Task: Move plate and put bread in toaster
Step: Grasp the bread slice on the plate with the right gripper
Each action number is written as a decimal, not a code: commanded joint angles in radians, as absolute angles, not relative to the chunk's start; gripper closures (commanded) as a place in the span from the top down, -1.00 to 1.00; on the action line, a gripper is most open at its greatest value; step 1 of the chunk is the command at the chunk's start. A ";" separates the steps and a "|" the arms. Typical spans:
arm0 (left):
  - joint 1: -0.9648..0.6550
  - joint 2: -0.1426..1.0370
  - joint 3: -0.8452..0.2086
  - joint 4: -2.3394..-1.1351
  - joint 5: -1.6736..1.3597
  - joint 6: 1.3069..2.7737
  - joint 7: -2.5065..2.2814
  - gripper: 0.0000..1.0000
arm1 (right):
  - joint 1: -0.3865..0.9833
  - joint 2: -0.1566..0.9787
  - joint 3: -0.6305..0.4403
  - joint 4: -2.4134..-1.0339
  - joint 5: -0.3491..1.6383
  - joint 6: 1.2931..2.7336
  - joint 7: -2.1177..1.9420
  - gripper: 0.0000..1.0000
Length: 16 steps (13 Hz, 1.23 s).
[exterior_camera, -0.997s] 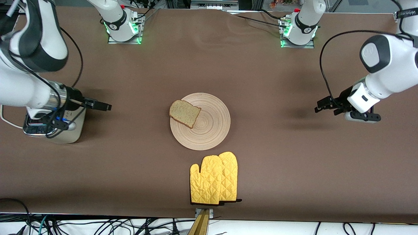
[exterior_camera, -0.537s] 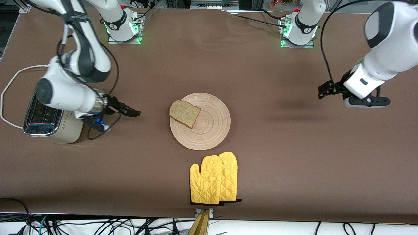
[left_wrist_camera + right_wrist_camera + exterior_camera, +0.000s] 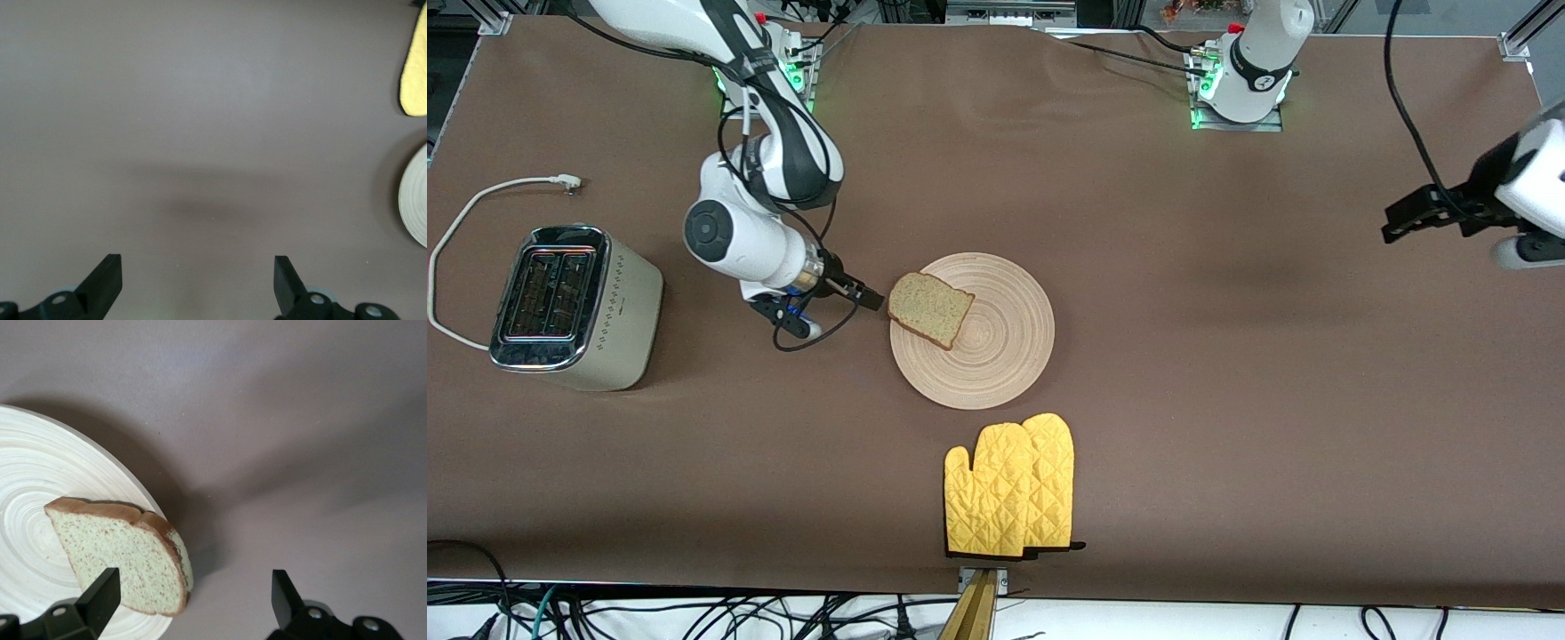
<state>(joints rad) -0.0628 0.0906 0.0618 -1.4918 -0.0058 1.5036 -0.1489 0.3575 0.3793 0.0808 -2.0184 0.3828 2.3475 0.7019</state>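
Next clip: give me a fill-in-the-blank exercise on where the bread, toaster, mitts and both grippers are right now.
1. The brown speckled bread slice lies on the round pale wooden ____, overhanging its rim.
2. The open right gripper is beside the ____.
3. The cream two-slot toaster stands toward the ____ arm's end of the table.
4. The yellow quilted oven mitts lie ____ to the front camera than the plate; the open left gripper waits away from it.

Missing words: plate; bread; right; nearer

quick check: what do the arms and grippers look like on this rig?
Both arms are glossy white with dark grey-black joint bands and loose black cables. Their bases glow green with red caps. The right gripper and left gripper have black angular fingers; the right wrist has a silver collar and blue fittings.
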 commanded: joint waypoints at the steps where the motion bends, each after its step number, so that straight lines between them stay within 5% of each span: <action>1: -0.089 0.107 0.083 -1.448 0.012 1.471 -0.156 1.00 | 0.354 0.382 0.126 -2.057 0.400 2.422 0.744 1.00; 11: -0.031 0.104 0.074 -1.483 -0.075 1.473 -0.152 1.00 | 0.354 0.443 0.183 -2.068 0.430 2.502 0.758 0.98; 14: -0.029 0.106 0.074 -1.485 -0.075 1.473 -0.155 1.00 | 0.354 0.443 0.183 -2.068 0.429 2.494 0.756 -0.51; 15: -0.029 0.106 0.074 -1.485 -0.077 1.471 -0.158 1.00 | 0.354 0.443 0.184 -2.068 0.428 2.494 0.756 -0.87; 16: -0.029 0.109 0.074 -1.485 -0.080 1.471 -0.158 1.00 | 0.354 0.443 0.184 -2.066 0.428 2.493 0.755 -1.00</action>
